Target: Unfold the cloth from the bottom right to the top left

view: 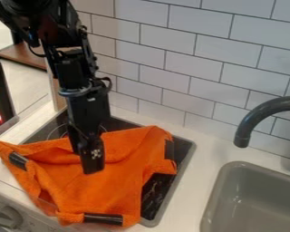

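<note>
Cloth: orange, crumpled and partly folded, it lies across the stovetop (pixel 182 156). On the left the cloth (pixel 120 186) runs past the stovetop's edge to a pointed corner over the counter; at the front it covers the stovetop's edge and laps onto the counter's front.
Folds: one soft ridge runs from that left corner toward the middle, just below me, and more creases gather toward the right side.
Dark strips: I count three on the cloth, one near its left corner (pixel 18 161), one along its bottom edge (pixel 103 219) and one at its right side (pixel 169 149).
My pincer: the gripper (pixel 94 170) hangs tip-down over the middle of the cloth, toward its upper part. Whether I am released, clenched or grasping cloth, I cannot tell.
My arm: black, it comes in at the upper left and slants down to the stovetop.
Stovetop: black with a grey rim, it shows along the right side and behind the cloth.
Counter (pixel 193 186): pale, between stovetop and sink.
Sink (pixel 256 204): grey, at the right, with a dark curved faucet (pixel 262 111) above.
Knob (pixel 8 217): on the front panel, lower left.
Wall (pixel 190 65): white tiles behind everything.
</note>
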Controlling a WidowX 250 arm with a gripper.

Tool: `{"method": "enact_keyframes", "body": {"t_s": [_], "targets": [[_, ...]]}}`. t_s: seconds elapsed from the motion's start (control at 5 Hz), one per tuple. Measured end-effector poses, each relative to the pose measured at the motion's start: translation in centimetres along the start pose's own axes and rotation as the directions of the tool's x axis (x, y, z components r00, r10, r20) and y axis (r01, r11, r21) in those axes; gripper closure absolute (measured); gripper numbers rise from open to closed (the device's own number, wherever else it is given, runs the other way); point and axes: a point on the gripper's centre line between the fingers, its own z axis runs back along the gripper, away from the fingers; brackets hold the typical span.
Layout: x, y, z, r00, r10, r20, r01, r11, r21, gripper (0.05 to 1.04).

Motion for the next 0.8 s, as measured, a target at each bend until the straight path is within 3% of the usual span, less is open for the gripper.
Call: {"method": "enact_keyframes", "body": {"t_s": [0.4, 0.8], "targets": [[1.3, 3.2, -1.3, 1.0, -0.001, -0.029, 0.002, 1.0, 0.024, 0.085], [2.9, 5.5, -2.7, 0.999, -0.014, -0.033, 0.015, 1.0, 0.018, 0.085]]}}
